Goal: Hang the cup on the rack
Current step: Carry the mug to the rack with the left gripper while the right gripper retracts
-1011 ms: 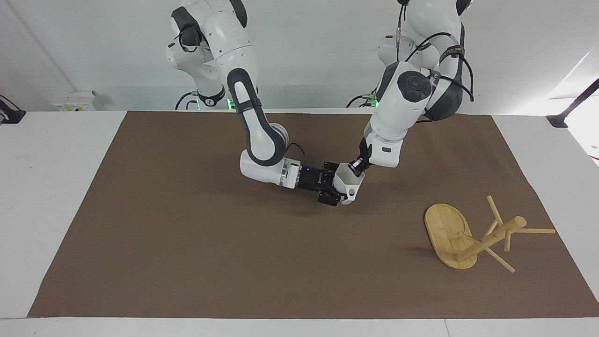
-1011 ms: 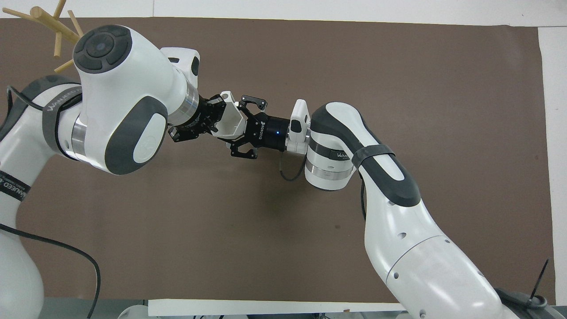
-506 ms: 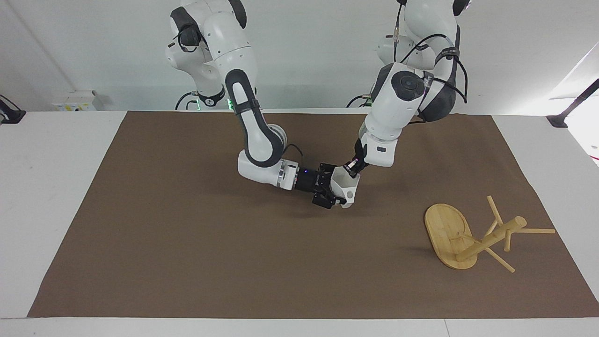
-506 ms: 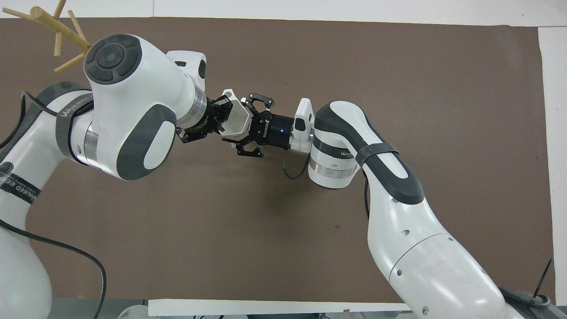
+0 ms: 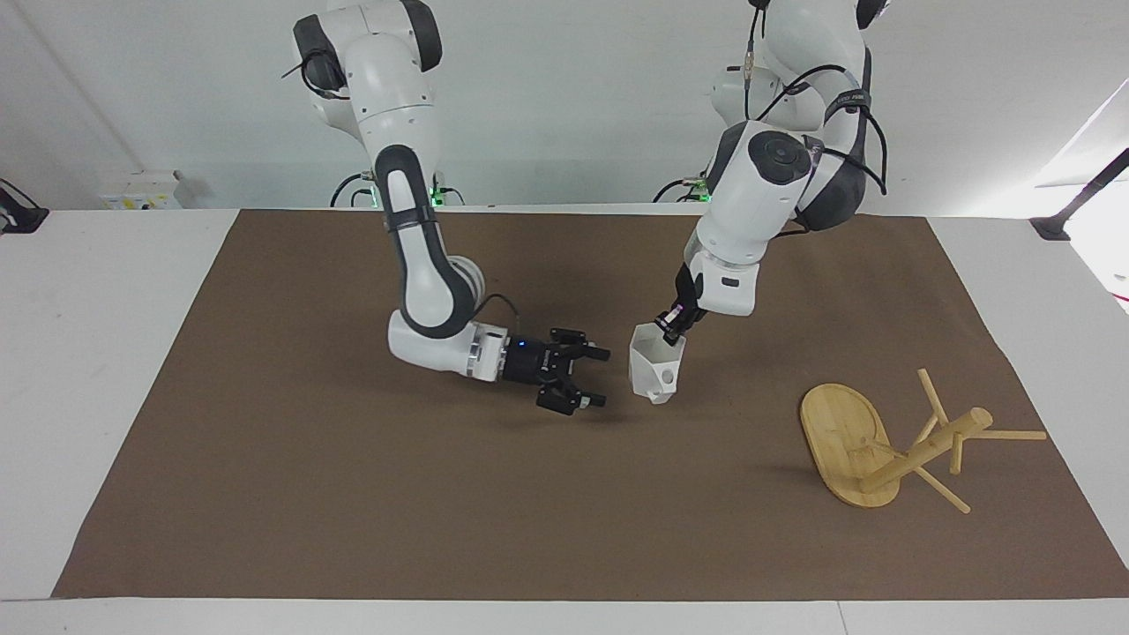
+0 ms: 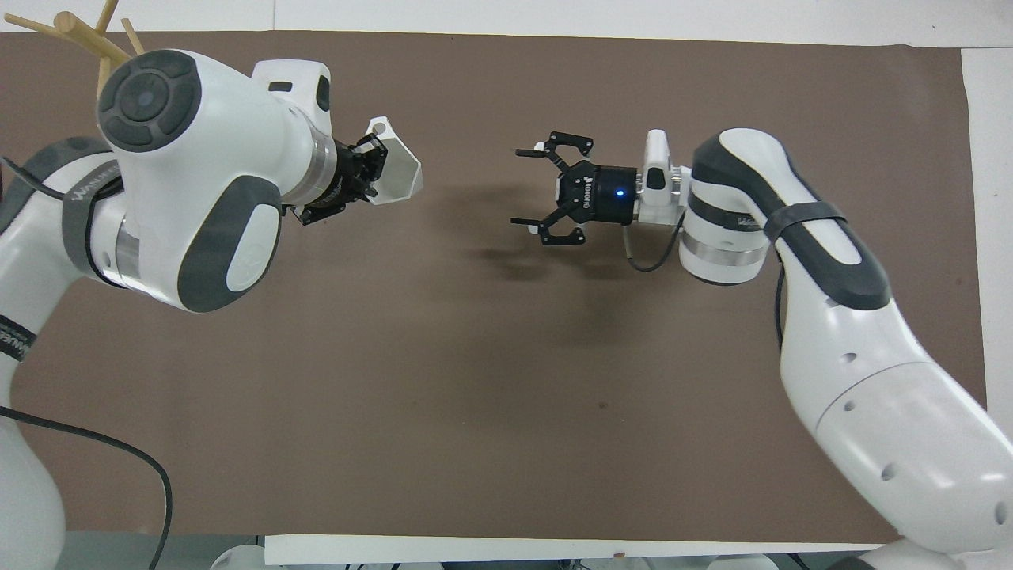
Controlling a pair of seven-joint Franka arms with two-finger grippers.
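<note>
The white faceted cup (image 5: 653, 369) hangs from my left gripper (image 5: 672, 333), which is shut on its rim and holds it well above the brown mat, mouth up and tilted. In the overhead view the cup (image 6: 400, 170) sticks out of the left gripper (image 6: 372, 166). My right gripper (image 5: 600, 377) is open and empty, over the mat beside the cup, a short gap apart; it also shows in the overhead view (image 6: 521, 188). The bamboo rack (image 5: 882, 445) stands upright toward the left arm's end, resting on its base. Only its pegs (image 6: 79, 32) and the top of its post show from overhead.
A brown mat (image 5: 353, 494) covers most of the white table (image 5: 88, 353). Nothing else lies on it. The left arm's elbow (image 6: 182, 182) hides the mat between the cup and the rack in the overhead view.
My right gripper let go of the cup, opened and drew back toward the right arm's end. My left gripper kept the cup and carried it slightly toward the rack.
</note>
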